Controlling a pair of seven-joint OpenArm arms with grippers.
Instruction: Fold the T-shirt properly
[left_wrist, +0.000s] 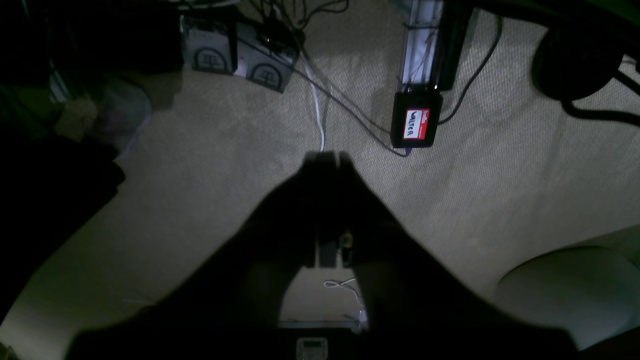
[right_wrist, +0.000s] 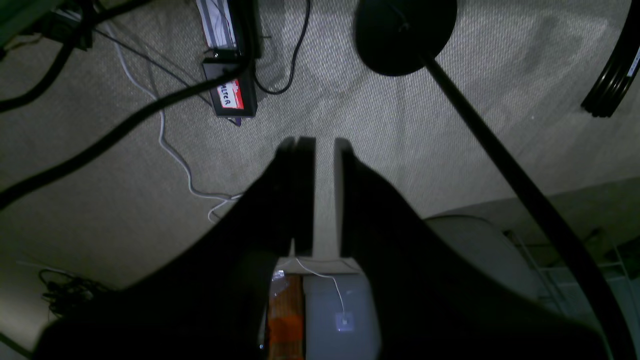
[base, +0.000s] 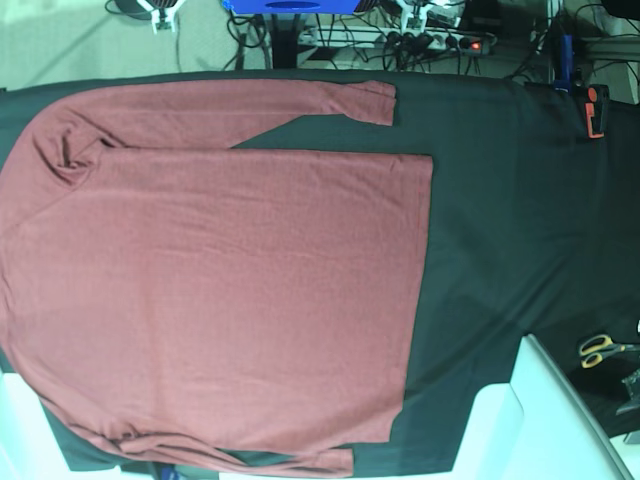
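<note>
The thin brick-red knit shirt (base: 220, 290) lies flat on the black cloth (base: 490, 230), sleeves stretched along its edges. Over beige woven carpet (left_wrist: 210, 165), the left gripper (left_wrist: 327, 157) is pressed together; the right gripper (right_wrist: 324, 145) shows a narrow gap, empty.

The base view looks straight down on the black sheet (base: 500, 200) from well above. Each wrist view looks past its own fingers down at carpet (left_wrist: 500, 175), far off. Both wrist views share a labelled black box (left_wrist: 416, 123).
</note>
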